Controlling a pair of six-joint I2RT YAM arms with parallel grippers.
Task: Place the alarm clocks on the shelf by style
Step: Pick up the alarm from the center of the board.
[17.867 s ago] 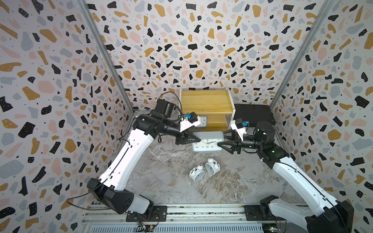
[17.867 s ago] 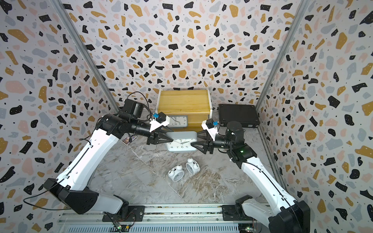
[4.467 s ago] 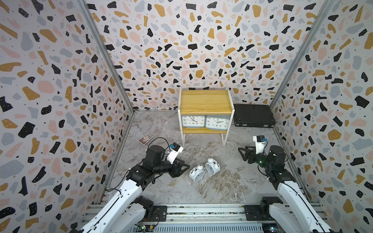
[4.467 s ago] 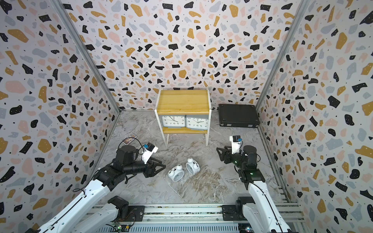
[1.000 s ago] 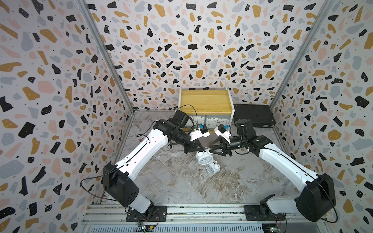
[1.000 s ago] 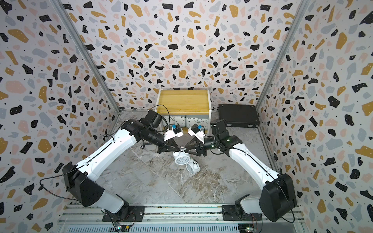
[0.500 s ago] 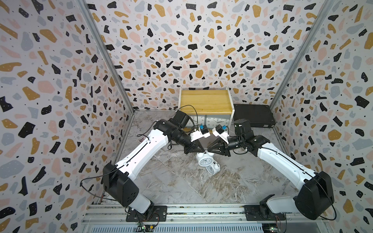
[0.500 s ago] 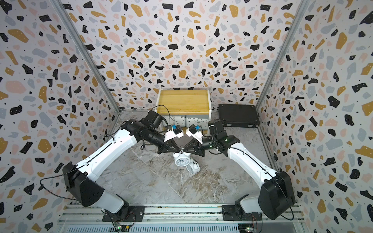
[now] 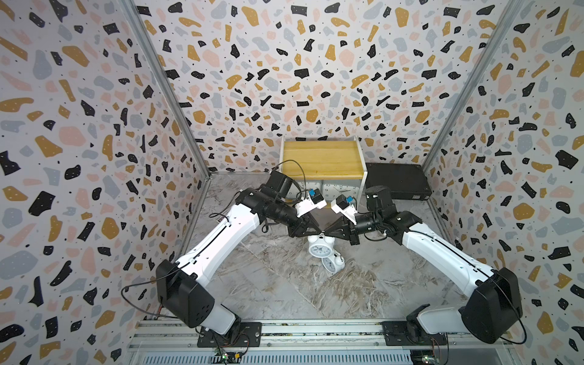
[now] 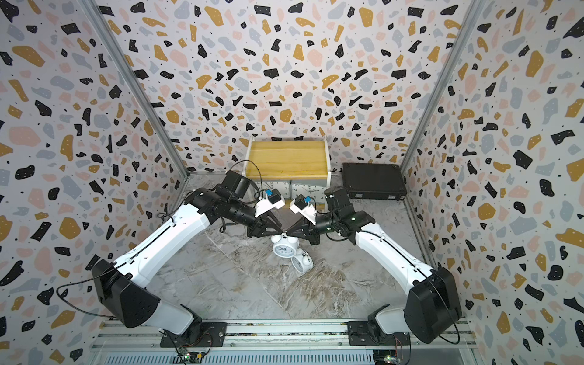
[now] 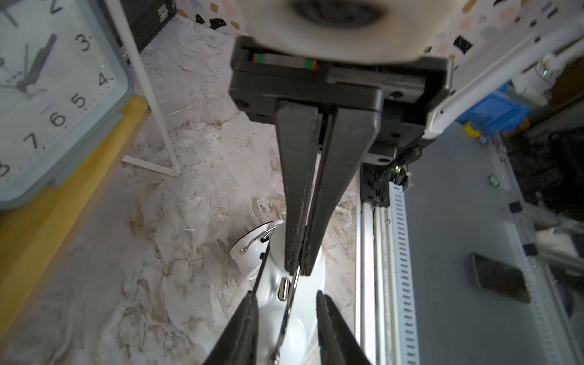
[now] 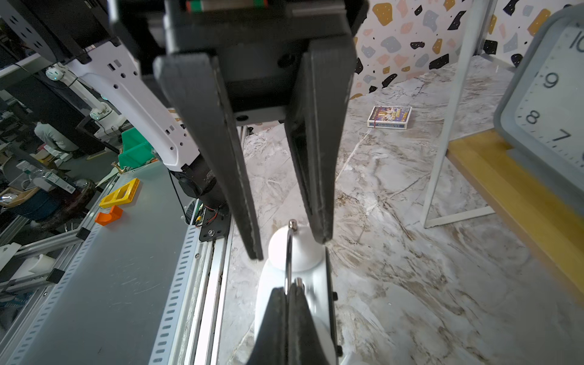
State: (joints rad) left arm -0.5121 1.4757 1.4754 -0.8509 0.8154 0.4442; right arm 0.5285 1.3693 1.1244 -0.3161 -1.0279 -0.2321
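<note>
A white twin-bell alarm clock [image 9: 319,248] [image 10: 283,249] hangs upright just in front of the shelf [image 9: 322,158] [image 10: 287,158]. My right gripper [image 9: 325,234] [image 12: 289,292] is shut on its thin wire handle [image 12: 288,252]. My left gripper [image 9: 317,233] [image 11: 286,300] stands open on either side of that handle, its fingers [image 12: 249,227] apart from the wire. A second twin-bell clock [image 9: 331,264] [image 10: 299,262] lies on the floor just below. Two grey rectangular clocks [image 9: 341,189] [image 10: 278,188] stand side by side on the lower board; the left arm hides part of one.
A flat black case [image 9: 396,181] [image 10: 373,181] lies to the right of the shelf. A small printed card box [image 12: 390,117] lies on the marble floor left of the shelf. The shelf's white legs [image 11: 158,117] stand close behind both grippers. The enclosure walls close in on three sides.
The right gripper came in from the right and shut on the clock's handle. The left gripper, which had been holding that handle, has opened. The clock has barely moved.
</note>
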